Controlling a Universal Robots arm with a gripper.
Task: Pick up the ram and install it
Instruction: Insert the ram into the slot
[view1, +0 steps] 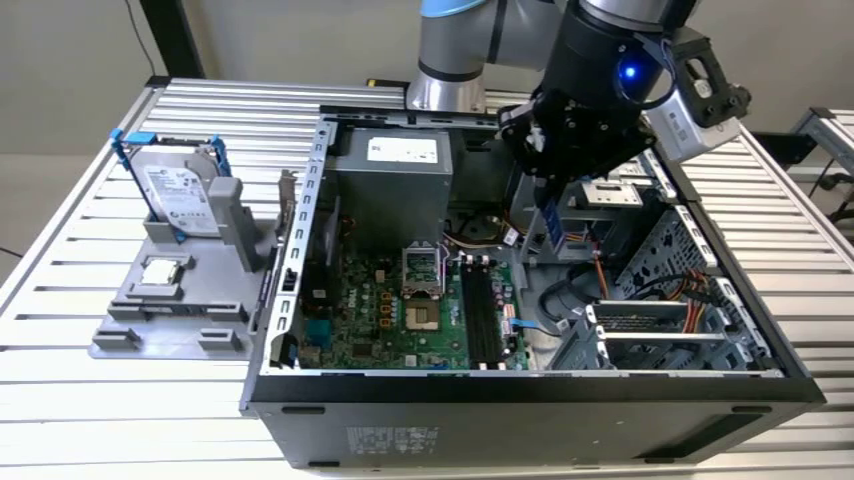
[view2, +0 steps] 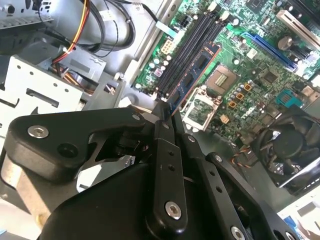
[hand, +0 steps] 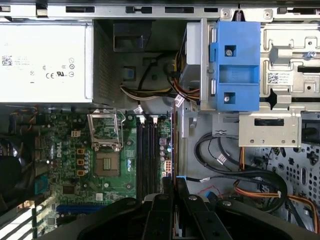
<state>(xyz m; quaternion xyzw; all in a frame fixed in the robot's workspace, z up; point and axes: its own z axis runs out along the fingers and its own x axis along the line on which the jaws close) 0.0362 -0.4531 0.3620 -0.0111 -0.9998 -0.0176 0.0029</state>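
The gripper (hand: 170, 192) pinches the ram (hand: 173, 145) edge-on over the motherboard (hand: 65, 155), just beside the black memory slots (hand: 146, 150); the CPU socket (hand: 107, 162) sits nearby.

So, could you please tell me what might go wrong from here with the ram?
1. The long, thin, dark bluish ram stick, held only at the tips of the black gripper, could tilt and miss the narrow black memory slots.
2. The loose black cables beside those slots might snag it.

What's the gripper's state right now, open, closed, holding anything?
Gripper: jaws closed, holding the ram near the motherboard's memory slots.
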